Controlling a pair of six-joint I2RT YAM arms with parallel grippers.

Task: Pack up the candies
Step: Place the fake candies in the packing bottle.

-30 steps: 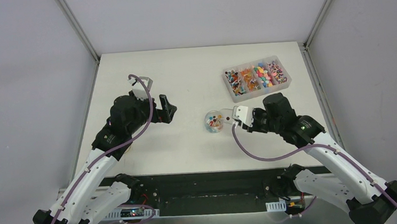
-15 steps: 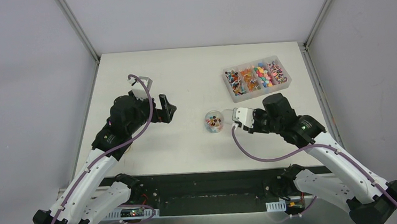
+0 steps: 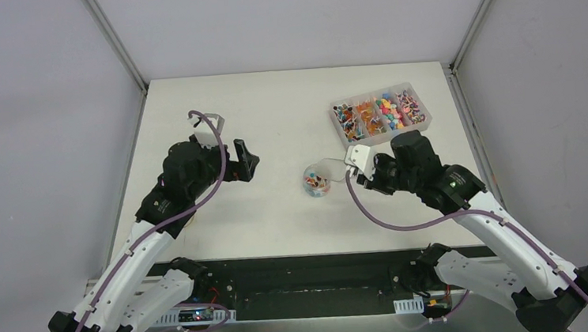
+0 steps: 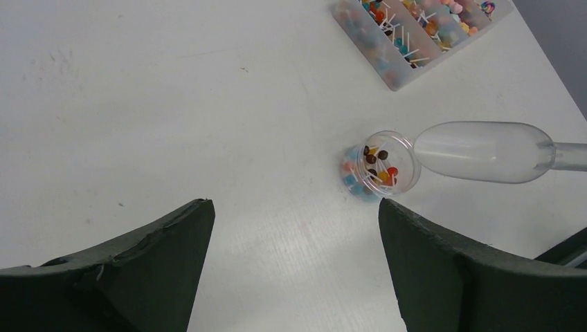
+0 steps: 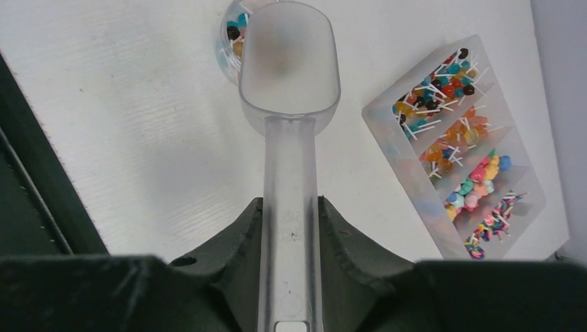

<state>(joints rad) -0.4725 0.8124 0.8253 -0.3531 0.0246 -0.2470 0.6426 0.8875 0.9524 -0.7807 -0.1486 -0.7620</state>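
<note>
Some candies (image 4: pixel 378 166) in jar (image 4: pixel 414 174), perhaps halfway.

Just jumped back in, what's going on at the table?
The right pincer is shut on the handle of the clear scoop, whose bowl is poised at the rim of the small jar, which already holds some candies. The left pincer hangs open and empty. More candies sit in the divided tray at the far right.

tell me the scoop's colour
The scoop is clear, slightly frosted plastic; the right wrist view shows it best.
</note>
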